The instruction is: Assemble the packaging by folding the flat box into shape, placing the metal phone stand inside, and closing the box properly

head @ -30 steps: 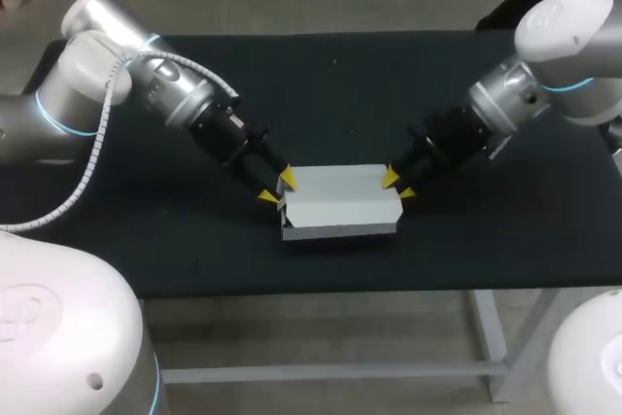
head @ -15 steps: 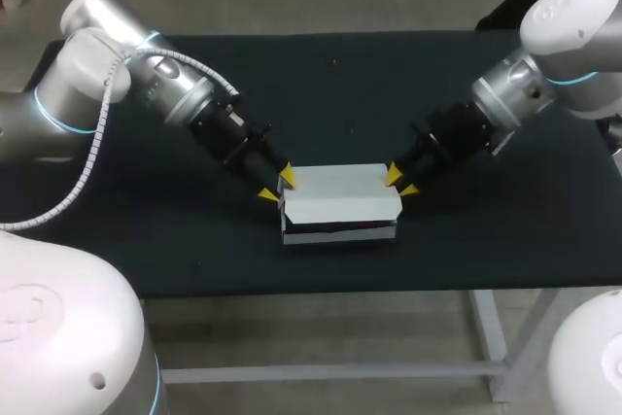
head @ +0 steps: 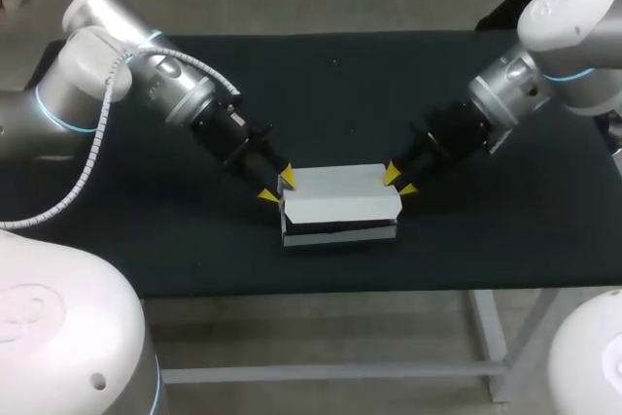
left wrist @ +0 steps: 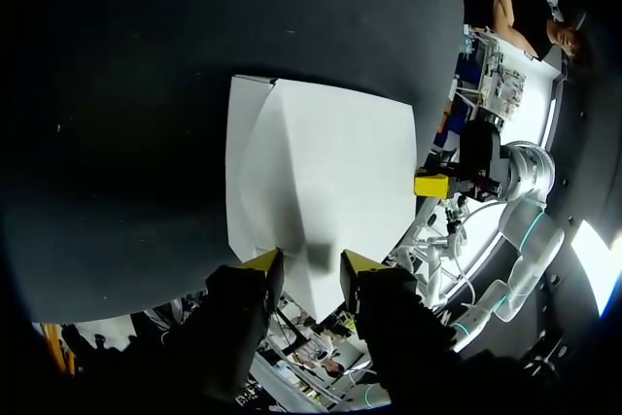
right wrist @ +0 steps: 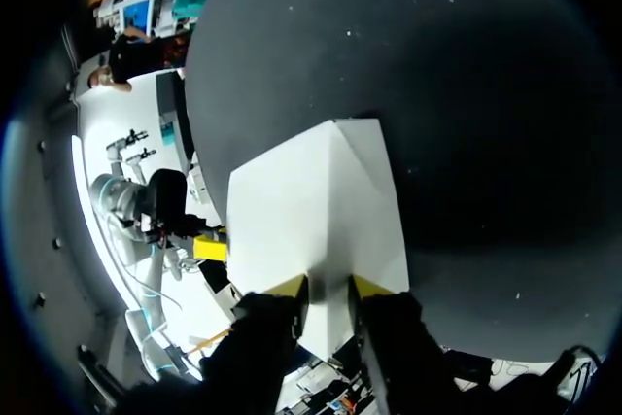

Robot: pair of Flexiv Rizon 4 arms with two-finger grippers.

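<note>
The left tool (left wrist: 311, 261) is drawn narrow. Its two yellow tips press from either side on the end of the white box (left wrist: 321, 191), whose white card fills the gap between them. The right tool (right wrist: 330, 287) is set just as narrow and pinches the opposite end the same way.

In the head view the left tool holds the box at its 9 o'clock end and the right tool holds it at its 3 o'clock end. The left arm (head: 146, 85) slants in from about 10 o'clock and the right arm (head: 525, 85) from about 2 o'clock. Each wrist view shows the other arm's yellow tip just beyond the far end of the box.

The box stands folded into shape, its long side running from 9 to 3 o'clock and its broad white top panel facing up. A dark slit runs along its 6 o'clock side, under the top panel's edge. It rests on the black tabletop (head: 175, 230), about midway across and towards the 6 o'clock edge.
</note>
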